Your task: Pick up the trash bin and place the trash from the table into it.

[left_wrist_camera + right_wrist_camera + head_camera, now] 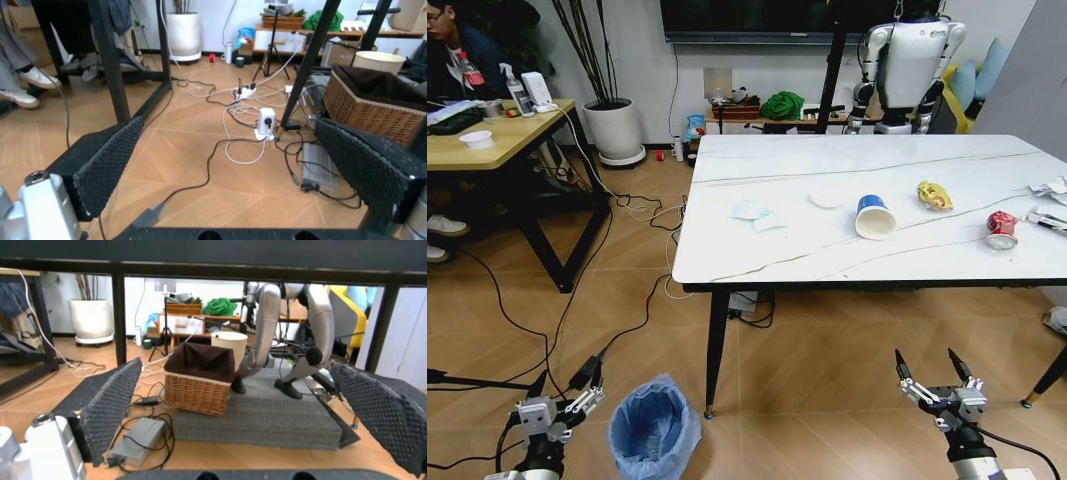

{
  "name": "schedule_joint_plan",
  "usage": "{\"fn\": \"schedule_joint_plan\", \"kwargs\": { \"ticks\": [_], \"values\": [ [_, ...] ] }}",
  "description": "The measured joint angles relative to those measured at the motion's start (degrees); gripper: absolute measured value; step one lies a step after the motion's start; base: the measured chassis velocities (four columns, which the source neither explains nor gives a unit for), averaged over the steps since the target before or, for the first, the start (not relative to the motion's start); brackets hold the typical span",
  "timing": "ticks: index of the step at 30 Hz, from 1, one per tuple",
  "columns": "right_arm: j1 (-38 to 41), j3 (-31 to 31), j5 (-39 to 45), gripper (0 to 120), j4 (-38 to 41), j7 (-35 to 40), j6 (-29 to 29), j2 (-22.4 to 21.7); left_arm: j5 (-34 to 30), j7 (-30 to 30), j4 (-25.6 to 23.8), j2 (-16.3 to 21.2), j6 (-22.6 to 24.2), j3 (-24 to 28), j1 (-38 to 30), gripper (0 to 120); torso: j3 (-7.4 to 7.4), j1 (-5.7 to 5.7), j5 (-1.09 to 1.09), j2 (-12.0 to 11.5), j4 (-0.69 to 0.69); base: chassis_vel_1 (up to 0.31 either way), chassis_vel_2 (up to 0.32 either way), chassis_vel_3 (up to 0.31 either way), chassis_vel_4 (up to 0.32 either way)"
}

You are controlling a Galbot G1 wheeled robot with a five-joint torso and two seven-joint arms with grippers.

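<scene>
The trash bin (655, 430), lined with a crinkly blue bag, stands on the floor by the table's near left leg. My left gripper (565, 385) hangs open just left of it, fingers wide over the floor in the left wrist view (230, 125). My right gripper (927, 362) is open too, low in front of the table (727, 265), and the right wrist view (237, 367) looks under the tabletop. On the marble top lie white tissues (757, 215), a white lid (827, 197), a blue-and-white paper cup (875, 217), a yellow wrapper (934, 195), a crushed red can (1002, 229) and paper scraps (1049, 188).
Cables and a power strip (265, 120) run over the floor under the table. A wicker basket (200, 382), a cream-white bin (229, 347) and a white humanoid robot (907, 65) on a grey mat (267, 415) sit beyond it. A wooden desk (497, 140) stands at the left.
</scene>
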Motion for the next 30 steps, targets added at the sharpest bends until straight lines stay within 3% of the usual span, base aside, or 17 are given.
{"fn": "schedule_joint_plan", "kwargs": {
  "ticks": [30],
  "values": [
    [-0.5,-1.3,-1.8,100,1.0,-0.4,-0.3,1.6,-0.6,0.6,-1.2,-0.3,0.1,-0.6,1.1,100,-4.35,-2.93,0.01,-7.3,0.0,0.0,0.0,0.0,0.0]
  ]
}}
